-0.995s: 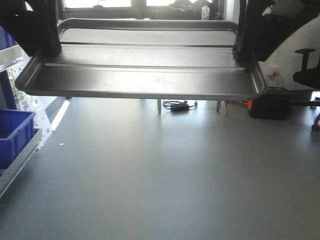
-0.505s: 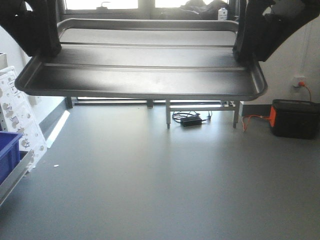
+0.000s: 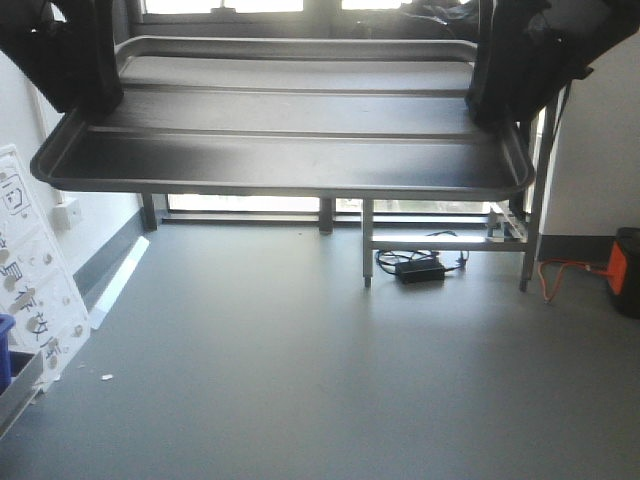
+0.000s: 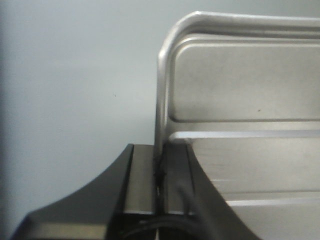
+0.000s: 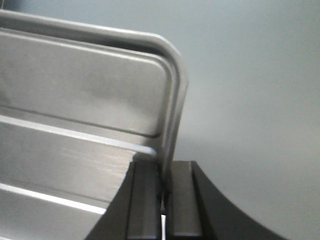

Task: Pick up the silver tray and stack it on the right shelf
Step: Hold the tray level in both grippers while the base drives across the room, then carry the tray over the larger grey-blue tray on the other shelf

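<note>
The silver tray [image 3: 290,150] hangs level across the top of the front view, its two long ridges showing. My left gripper [image 3: 85,100] is shut on its left rim and my right gripper [image 3: 495,105] on its right rim. In the left wrist view the left gripper [image 4: 160,150] pinches the thin rim of the tray [image 4: 240,85]. In the right wrist view the right gripper [image 5: 164,167] clamps the rim of the tray [image 5: 75,90] the same way. A rack end [image 3: 30,280] with a blue bin corner [image 3: 4,350] shows at the far left; I cannot tell whether it is the right shelf.
Grey floor lies below the tray. A steel bench frame [image 3: 445,240] stands by the window wall, with a power brick and cables [image 3: 420,270] under it. An orange-and-black box [image 3: 627,280] sits at the right edge. A wall socket [image 3: 68,212] is on the left.
The whole background has shifted: the bench, cables and black box slid rightward, and the blue bin has nearly left the view at the left. Tray and both grips look unchanged.
</note>
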Motion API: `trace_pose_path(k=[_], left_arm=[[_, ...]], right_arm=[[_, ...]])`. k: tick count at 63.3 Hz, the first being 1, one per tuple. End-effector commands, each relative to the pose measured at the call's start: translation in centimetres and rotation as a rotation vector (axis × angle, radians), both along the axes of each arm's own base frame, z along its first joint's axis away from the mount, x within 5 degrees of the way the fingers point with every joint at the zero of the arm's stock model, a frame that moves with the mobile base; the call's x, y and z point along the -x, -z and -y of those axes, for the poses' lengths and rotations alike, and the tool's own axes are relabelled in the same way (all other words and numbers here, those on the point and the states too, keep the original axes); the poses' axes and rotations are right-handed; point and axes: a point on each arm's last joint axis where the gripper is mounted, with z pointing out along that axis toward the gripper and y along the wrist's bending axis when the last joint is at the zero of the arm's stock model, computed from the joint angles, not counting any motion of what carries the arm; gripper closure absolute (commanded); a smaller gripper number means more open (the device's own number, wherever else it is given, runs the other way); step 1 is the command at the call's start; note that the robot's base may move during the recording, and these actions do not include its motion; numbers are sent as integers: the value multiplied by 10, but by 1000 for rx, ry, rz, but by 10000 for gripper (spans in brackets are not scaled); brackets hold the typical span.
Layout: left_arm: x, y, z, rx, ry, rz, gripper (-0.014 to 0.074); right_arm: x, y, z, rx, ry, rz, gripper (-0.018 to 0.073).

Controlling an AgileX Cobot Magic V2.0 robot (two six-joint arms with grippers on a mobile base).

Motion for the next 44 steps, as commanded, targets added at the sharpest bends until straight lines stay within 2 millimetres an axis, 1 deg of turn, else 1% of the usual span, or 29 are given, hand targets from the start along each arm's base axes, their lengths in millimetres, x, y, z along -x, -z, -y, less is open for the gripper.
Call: trace_pose_path(k=[1, 44], left_arm=[[4, -24, -5, 24, 9, 97, 689], [4, -24, -5, 24, 9, 97, 689]], right_arm=[[2, -23, 5, -5, -25, 101, 502], [2, -23, 5, -5, -25, 101, 502]])
